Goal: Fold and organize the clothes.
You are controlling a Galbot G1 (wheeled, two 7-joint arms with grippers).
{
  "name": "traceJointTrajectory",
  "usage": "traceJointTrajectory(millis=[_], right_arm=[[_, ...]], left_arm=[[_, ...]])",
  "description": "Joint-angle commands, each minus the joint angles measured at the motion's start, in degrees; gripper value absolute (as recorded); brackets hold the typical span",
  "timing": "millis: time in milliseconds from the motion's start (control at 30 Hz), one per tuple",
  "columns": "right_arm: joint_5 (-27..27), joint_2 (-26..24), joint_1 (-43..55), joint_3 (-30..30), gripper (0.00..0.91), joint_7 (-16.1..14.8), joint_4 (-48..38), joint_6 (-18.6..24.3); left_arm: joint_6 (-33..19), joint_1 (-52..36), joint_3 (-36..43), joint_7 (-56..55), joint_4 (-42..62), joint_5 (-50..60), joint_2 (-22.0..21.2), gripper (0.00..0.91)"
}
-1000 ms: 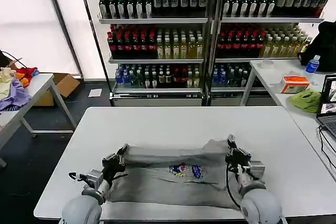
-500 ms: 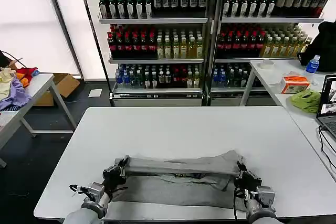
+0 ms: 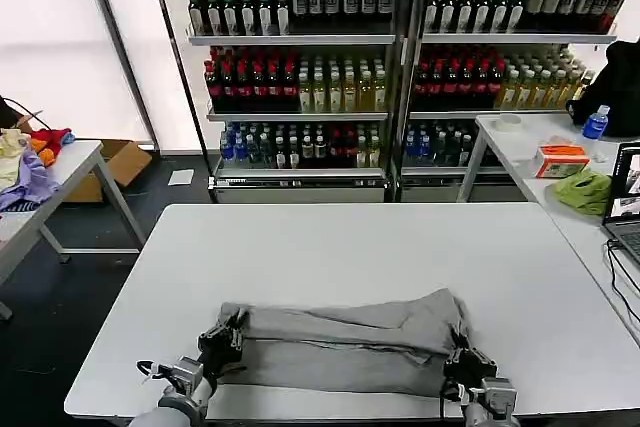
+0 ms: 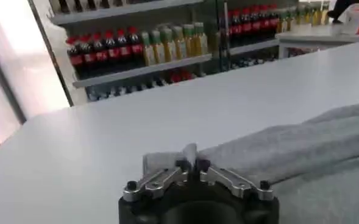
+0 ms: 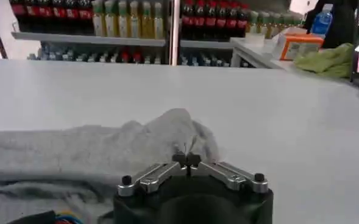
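The light grey shirt [image 3: 345, 339] lies folded in a long band across the near part of the white table [image 3: 360, 247]. My left gripper [image 3: 227, 332] is shut on the shirt's left end, a pinch of grey cloth [image 4: 188, 155] standing between its fingertips [image 4: 182, 165]. At the shirt's right end my right gripper [image 3: 466, 360] is shut on a bunched grey corner [image 5: 179, 131], which rises just beyond its closed tips [image 5: 186, 160]. The chest print is hidden under the fold.
Shelves of bottles [image 3: 300, 57] stand behind the table. A side table on the right holds a lime-green cloth [image 3: 583, 190], an orange box [image 3: 561, 159] and a laptop [image 3: 625, 207]. A lilac cloth [image 3: 28, 185] lies on a table at the left.
Both grippers pulled the shirt's far edge toward the near table edge. The fold came over and covered the chest print, and the shirt now lies as a narrower band.
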Motion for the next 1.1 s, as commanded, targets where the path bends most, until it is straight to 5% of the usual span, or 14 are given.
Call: traceJointTrajectory(millis=[33, 133, 300, 333, 367, 533, 567, 633, 1100], right_arm=[[-0.9, -0.1, 0.3, -0.8, 0.000, 0.3, -1.8, 0.4], [-2.0, -0.8, 0.3, -1.1, 0.000, 0.1, -2.9, 0.3], [-3.2, -1.4, -0.5, -0.9, 0.020, 0.0, -3.2, 0.5], [-3.5, -1.6, -1.0, -1.0, 0.121, 0.1, -3.1, 0.7], [-3.6, -1.6, -1.1, -1.0, 0.907, 0.3, -2.9, 0.7], [-3.6, -1.6, -1.7, -0.4, 0.907, 1.1, -1.2, 1.6], [-3.8, -1.7, -1.7, 0.0, 0.907, 1.1, -0.8, 1.6], [-4.0, -2.0, -1.6, 0.6, 0.907, 1.1, 0.4, 1.6], [-2.2, -2.4, -0.9, 2.2, 0.907, 0.9, 12.0, 2.0]], left_arm=[[0.4, 0.7, -0.2, 0.1, 0.1, 1.4, -0.3, 0.141], [0.3, 0.9, -0.3, -0.1, 0.0, 2.1, -0.5, 0.282], [0.8, 1.2, -0.5, -0.3, -1.5, 2.9, -0.7, 0.282], [1.0, 1.3, -0.6, -0.3, -1.7, 3.0, -0.7, 0.282], [1.2, 1.2, -0.6, -0.3, -1.8, 3.2, -0.7, 0.282], [1.3, 1.6, -1.3, -0.7, -3.1, 3.5, -1.0, 0.322], [1.4, 1.8, -1.4, -0.8, -3.9, 3.5, -1.1, 0.574], [1.7, 2.1, -1.8, -1.0, -5.1, 4.1, -1.4, 0.907], [2.0, 3.0, -6.3, -3.5, -4.2, 2.8, -7.8, 0.907]])
